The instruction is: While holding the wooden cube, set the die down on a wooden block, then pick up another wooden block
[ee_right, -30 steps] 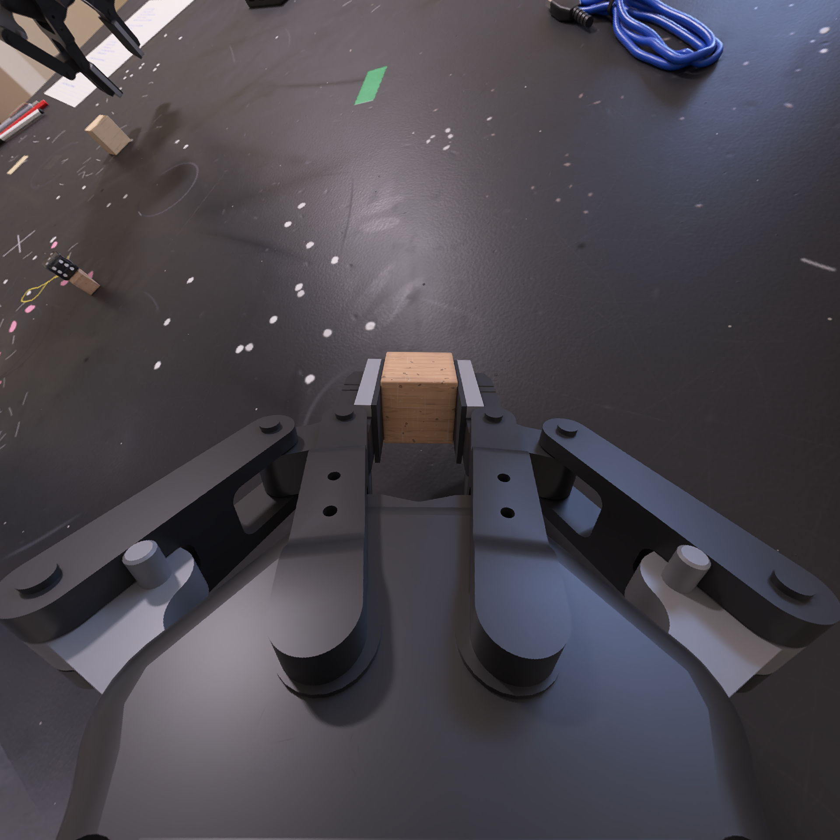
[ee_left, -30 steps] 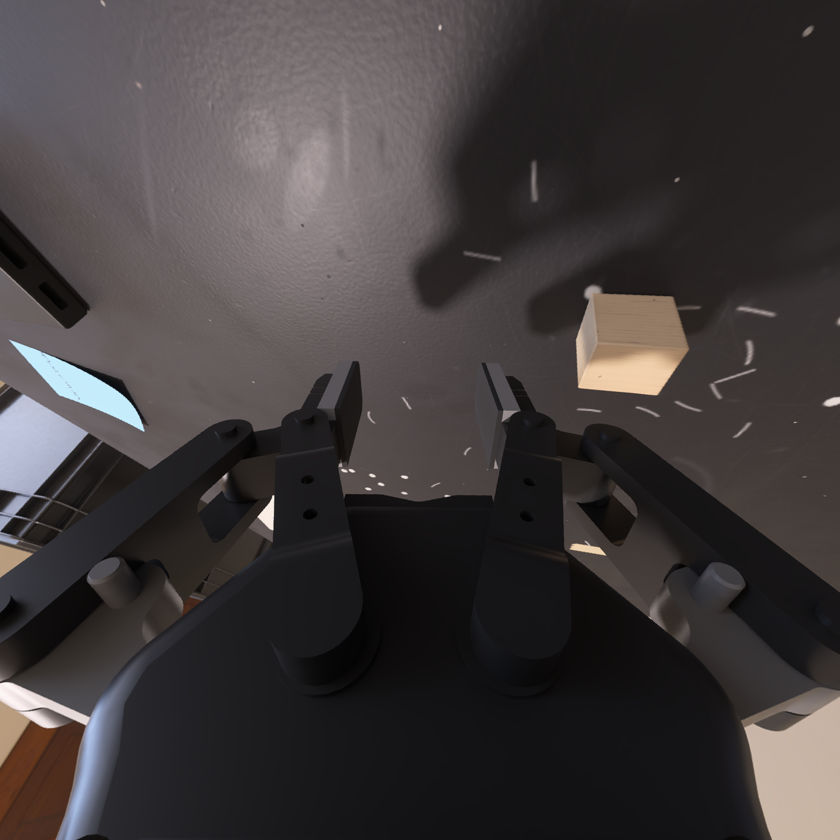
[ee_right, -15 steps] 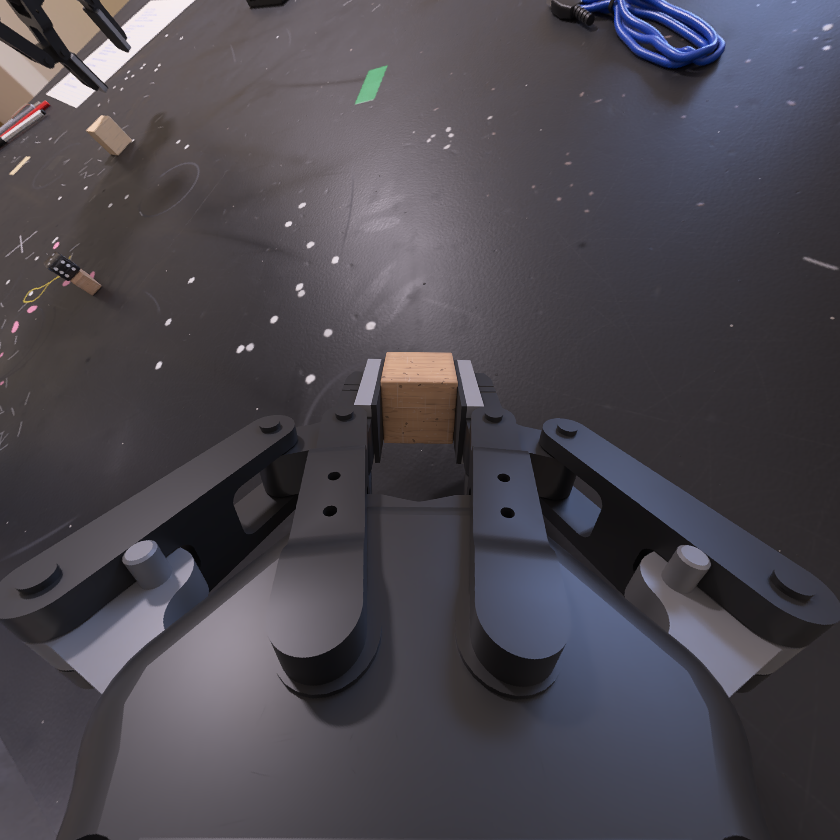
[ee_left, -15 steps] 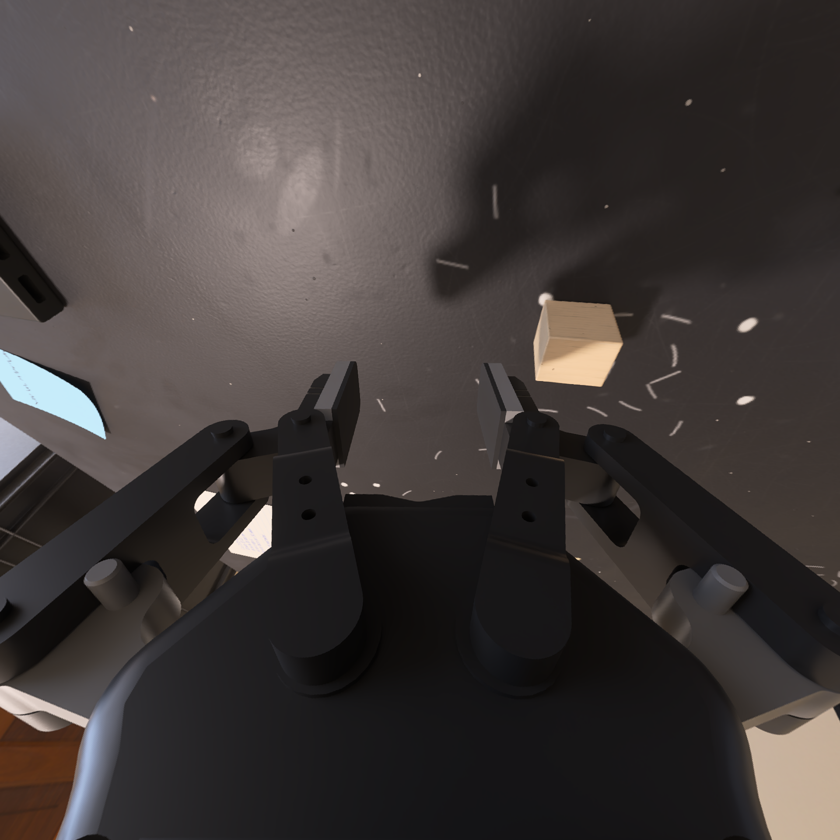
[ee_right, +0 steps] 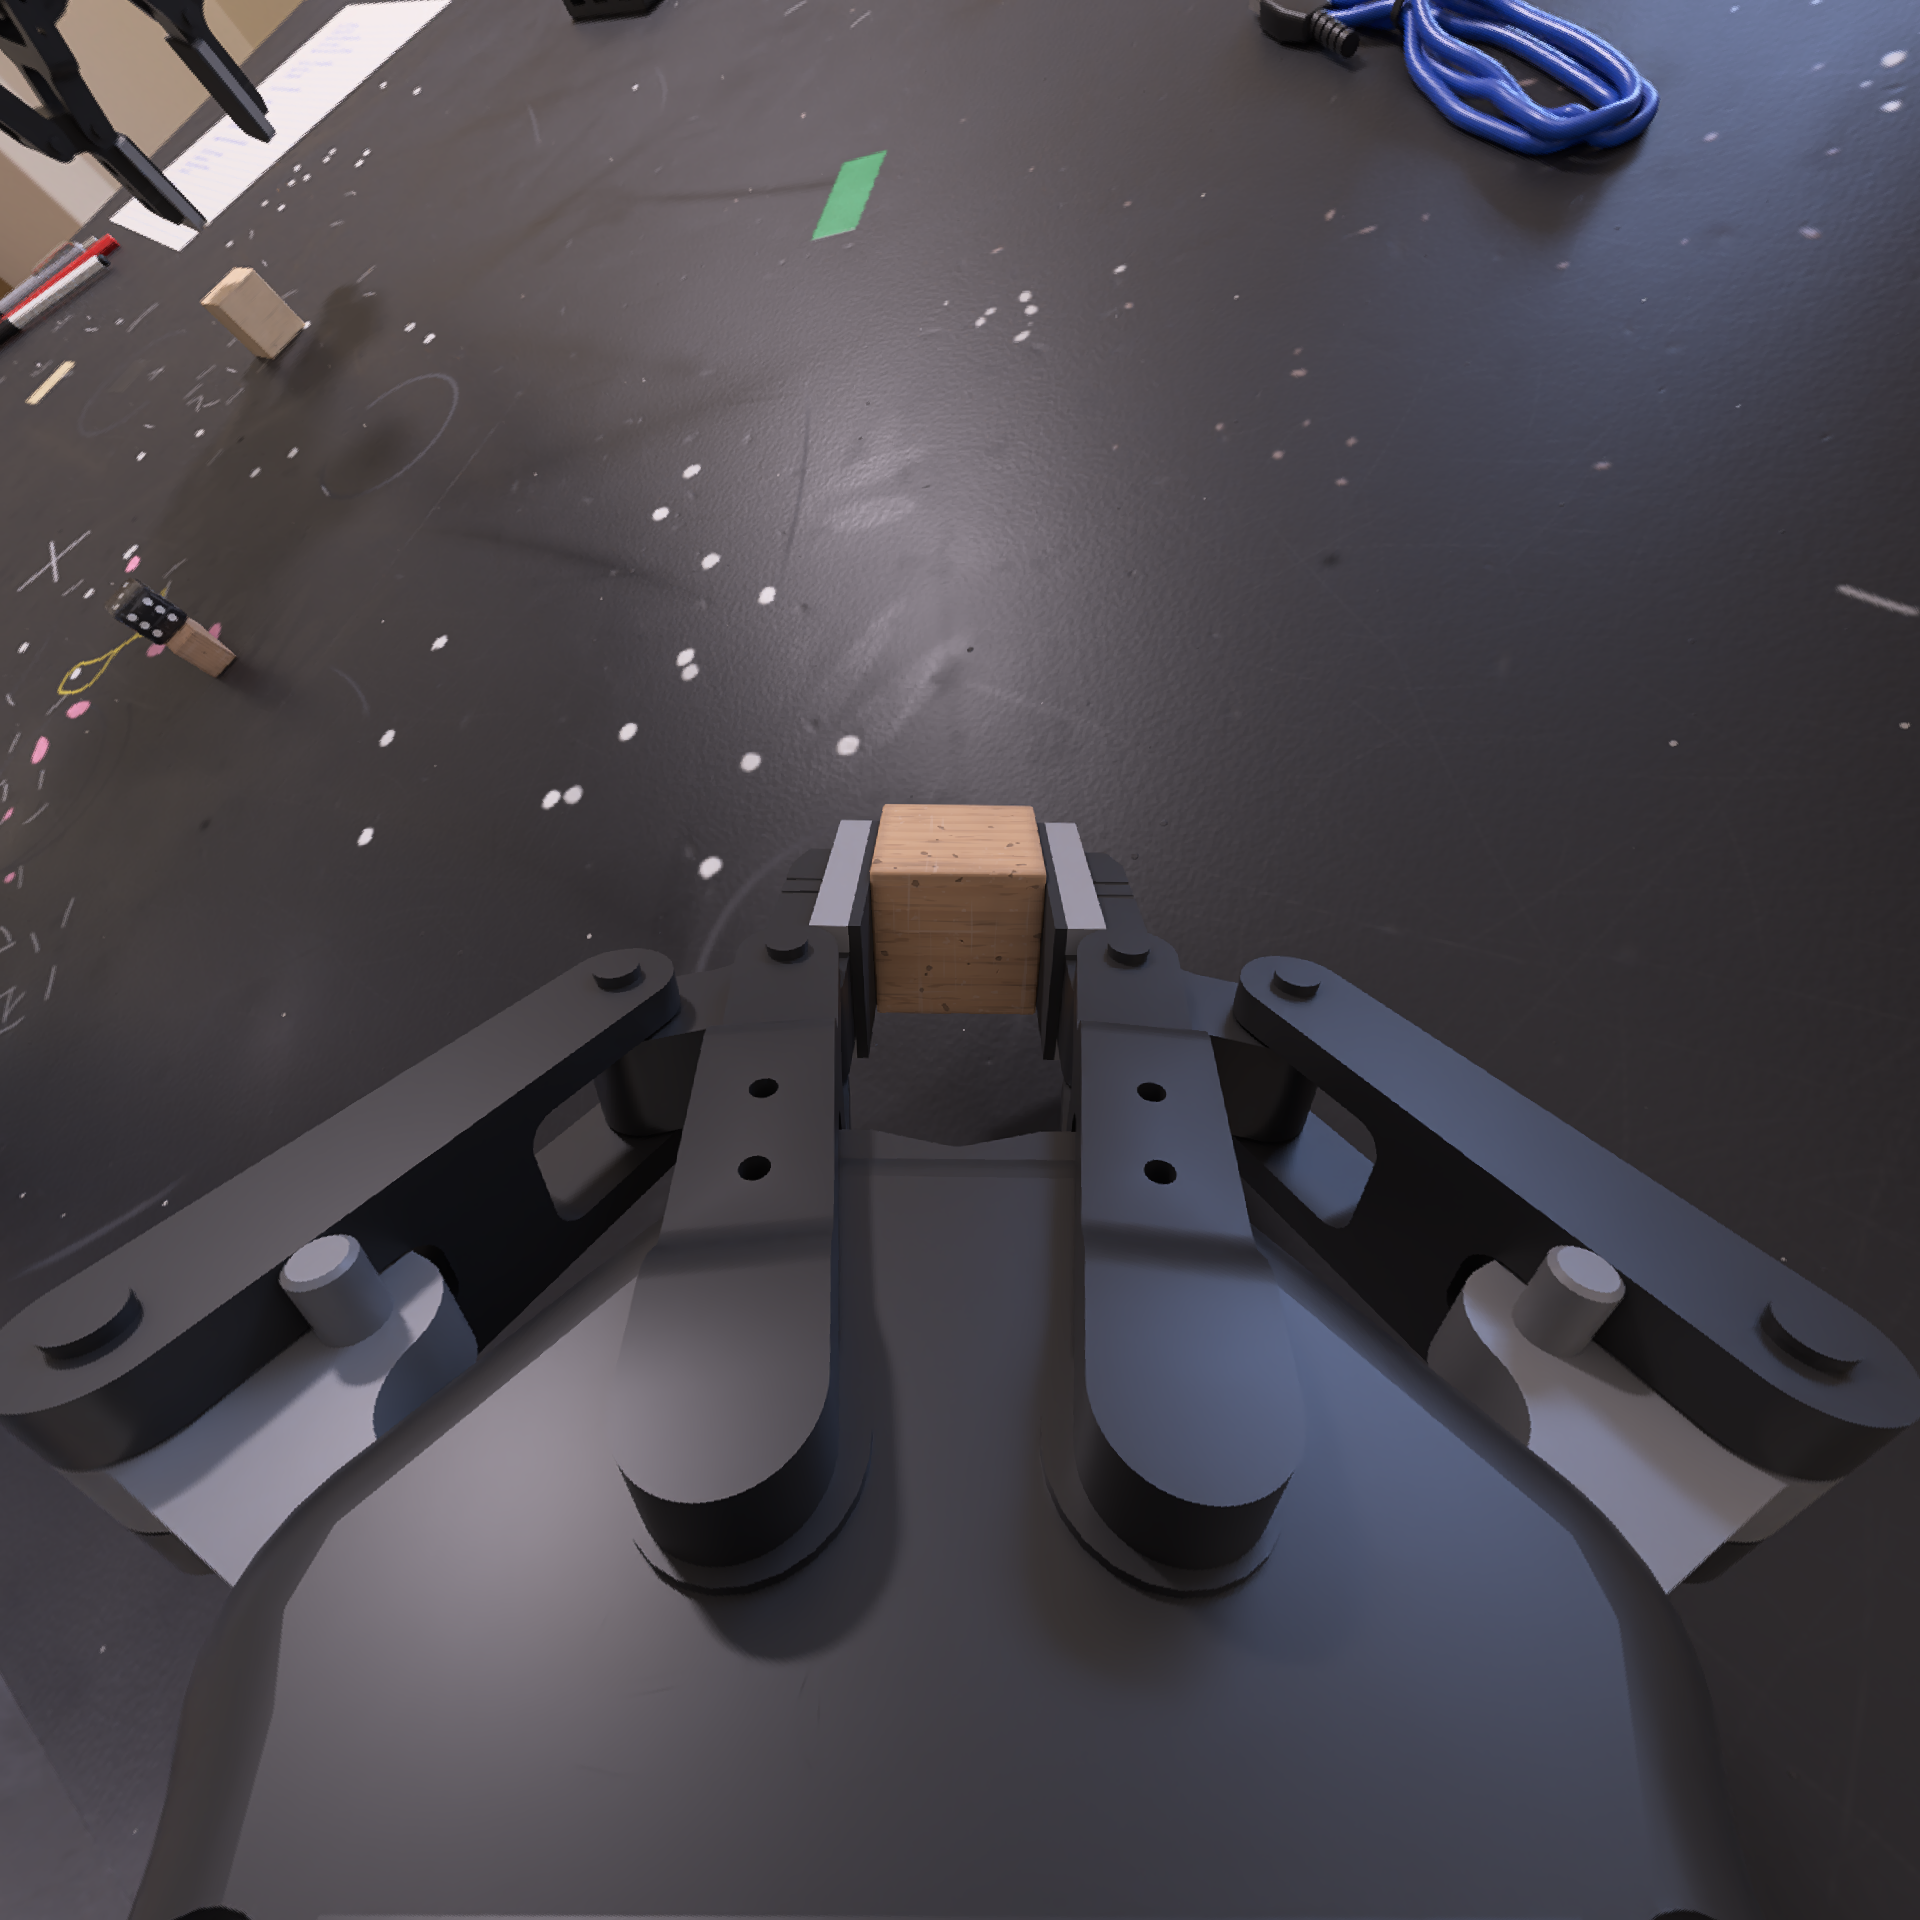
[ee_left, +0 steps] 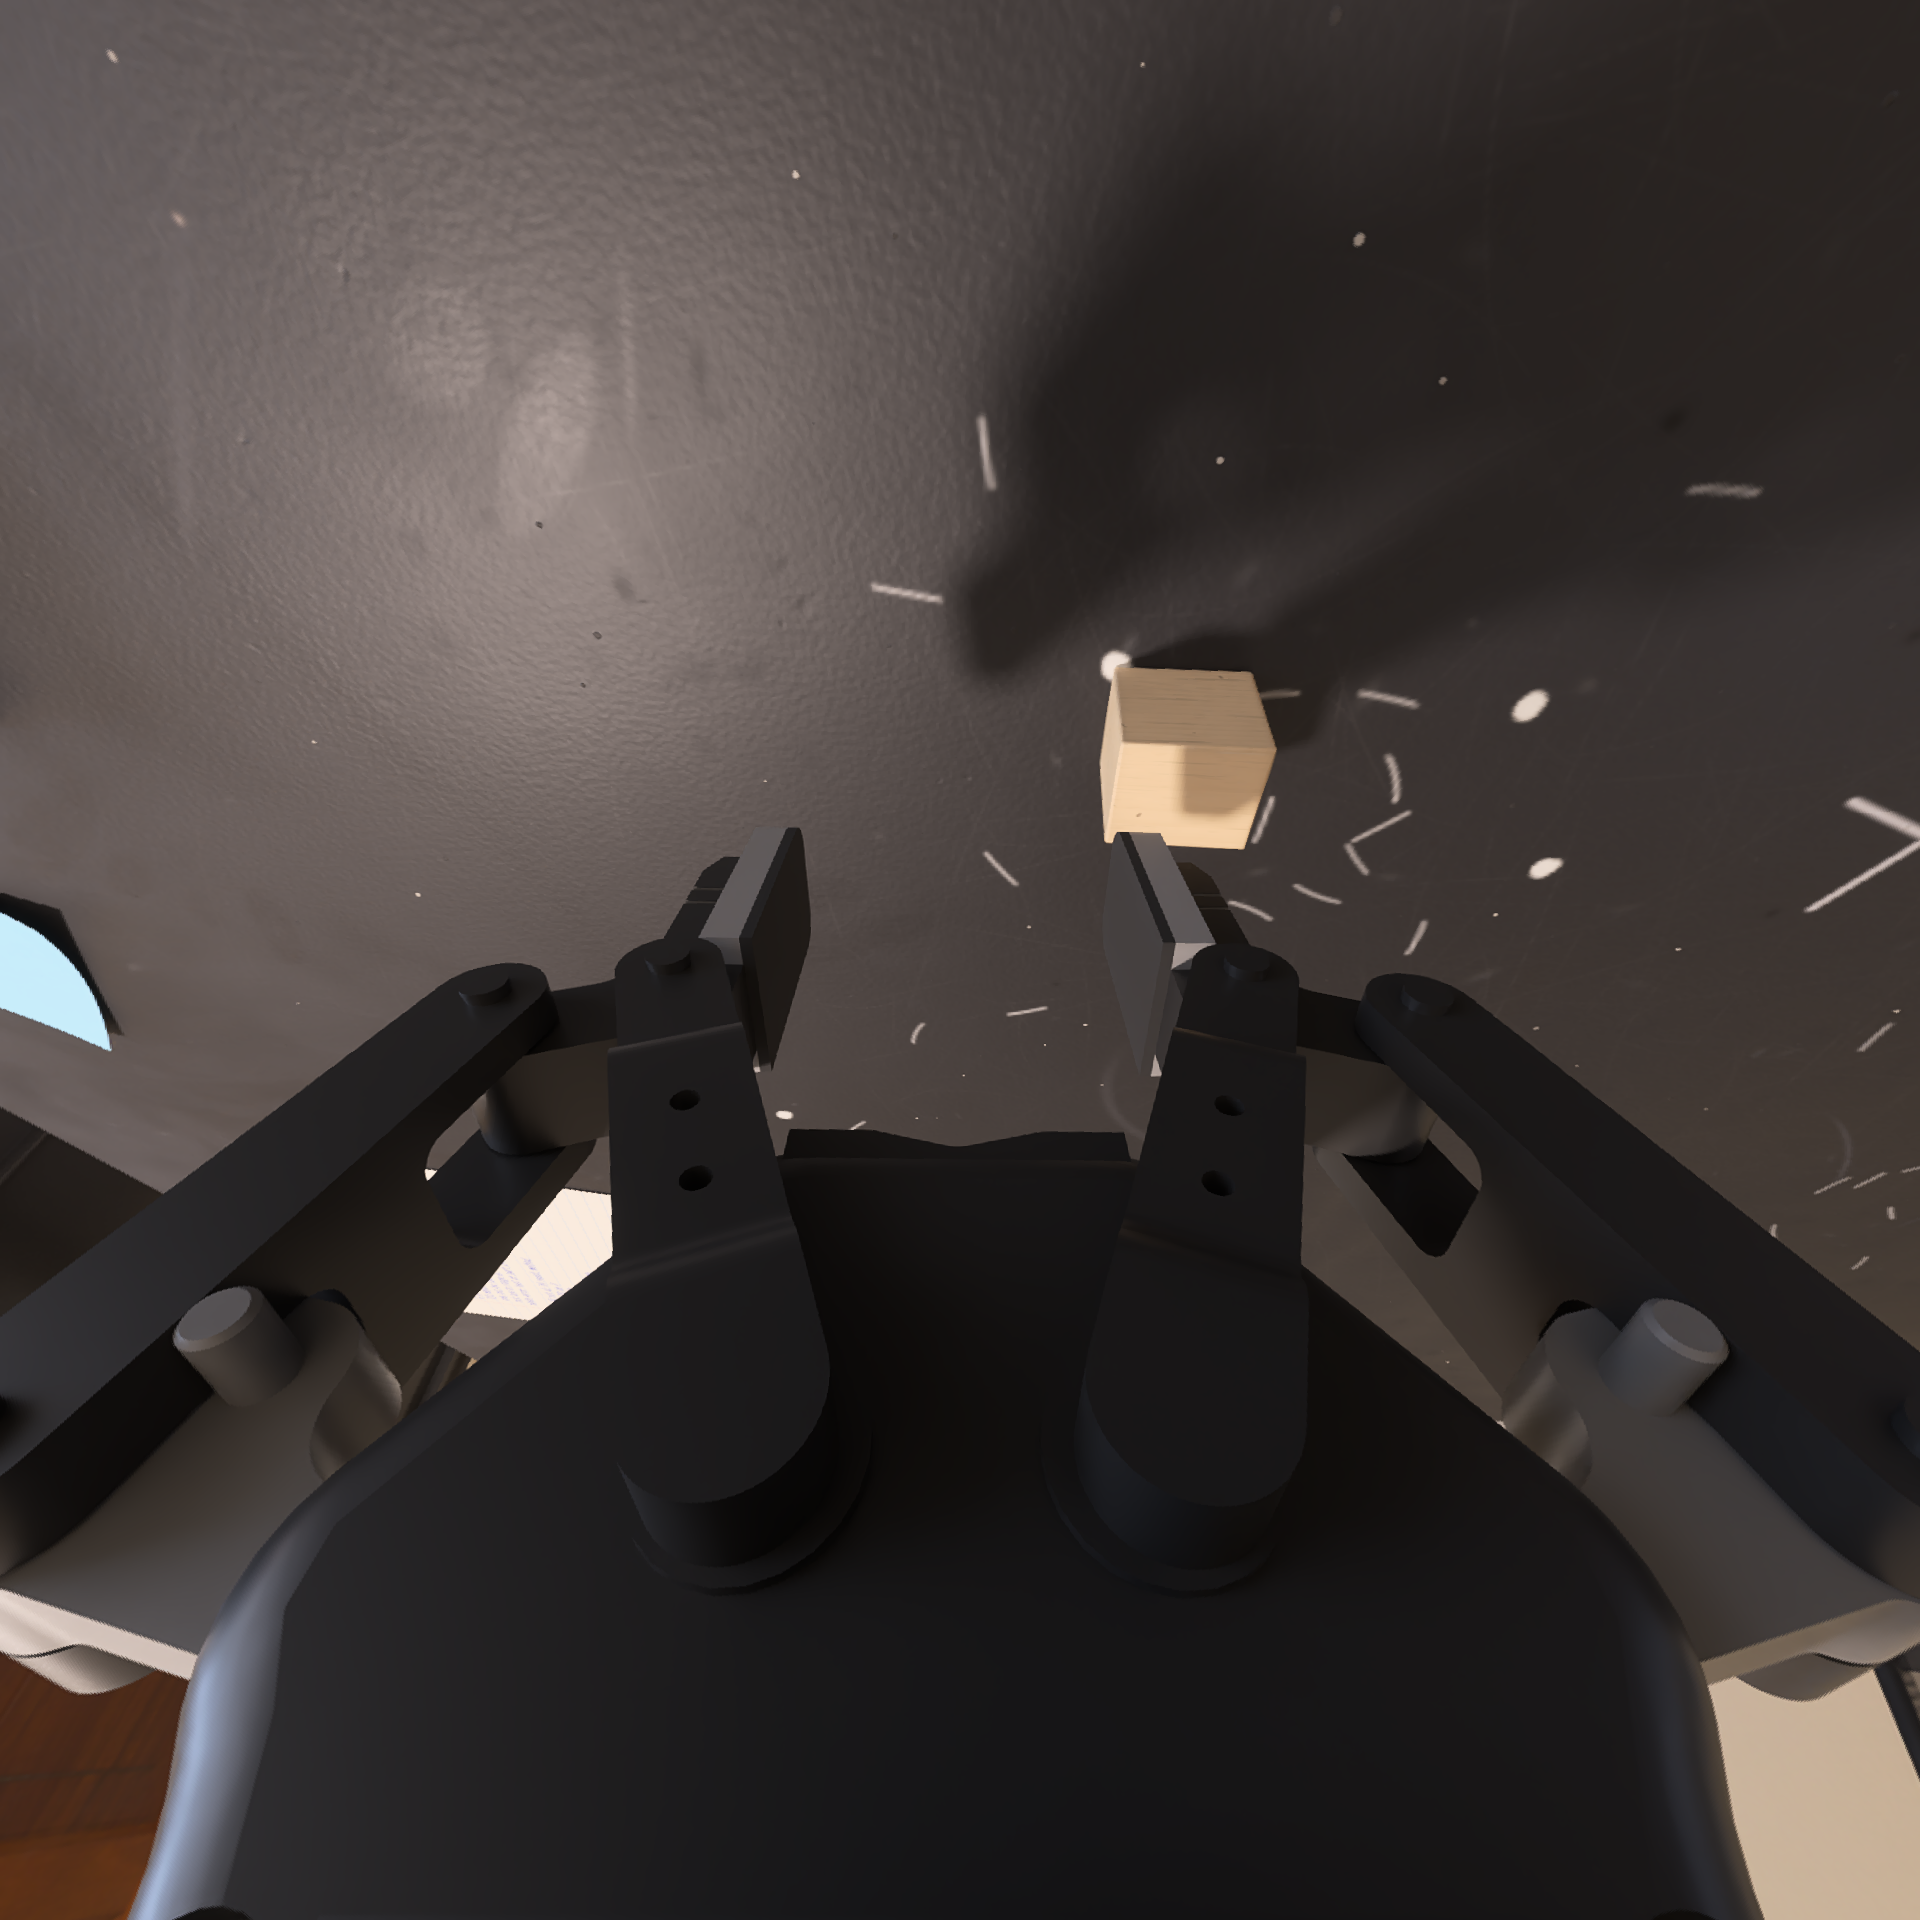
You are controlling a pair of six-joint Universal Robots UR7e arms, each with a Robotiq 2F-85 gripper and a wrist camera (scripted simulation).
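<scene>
My right gripper (ee_right: 956, 904) is shut on a brown wooden cube (ee_right: 956, 909) and holds it above the dark table. Far left in the right wrist view, a black die (ee_right: 149, 609) rests on a small wooden block (ee_right: 203, 649). Another pale wooden block (ee_right: 252, 312) lies farther back, below my left gripper (ee_right: 223, 166), which hangs open above it. In the left wrist view, that pale block (ee_left: 1184, 758) lies just beyond the right fingertip of my left gripper (ee_left: 951, 883), which is open and empty.
A coiled blue cable (ee_right: 1507, 73) lies at the back right. A green tape strip (ee_right: 850, 194) sits at the back centre. Red and black pens (ee_right: 57, 275) and white paper (ee_right: 281, 94) lie near the table's far left edge. A light blue sheet (ee_left: 47, 977) shows at the left.
My left gripper has moved so the pale block shifted left and closer to its right fingertip, and it stays open. The right gripper and its cube have not moved.
</scene>
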